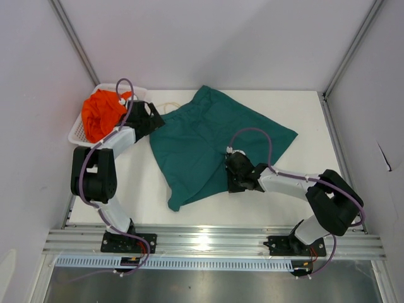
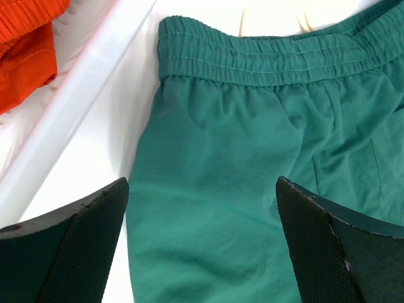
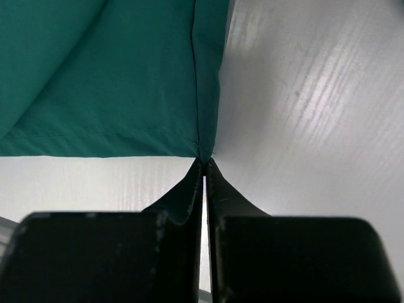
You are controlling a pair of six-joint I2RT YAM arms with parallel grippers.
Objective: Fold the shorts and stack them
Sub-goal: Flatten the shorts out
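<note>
Looking down from the top camera, the teal shorts (image 1: 211,142) lie spread out on the white table (image 1: 145,189), waistband toward the far left. The orange shorts (image 1: 102,113) sit bunched in the basket (image 1: 76,134) at the far left corner. The left gripper (image 1: 154,123) hangs over the near-left end of the waistband, just beside the basket. The right gripper (image 1: 231,180) is down at the near edge of the teal shorts, its arm reaching in from the right.

From the left wrist, the left gripper (image 2: 202,252) is spread wide, both fingers (image 2: 76,252) apart above the teal shorts (image 2: 252,145) and gripping nothing. The gathered waistband (image 2: 265,53) runs across the top, with a pale cord (image 2: 271,16) showing beyond it. The basket (image 2: 82,107) rim crosses the left side on a slant, the orange shorts (image 2: 25,57) behind it.

From the right wrist, the right gripper (image 3: 204,189) has its fingers pressed together, pinching the very corner of the teal shorts (image 3: 101,76), where the hem and a side seam meet. The cloth fills the upper left; bare table (image 3: 303,95) lies to the right and below the hem.
</note>
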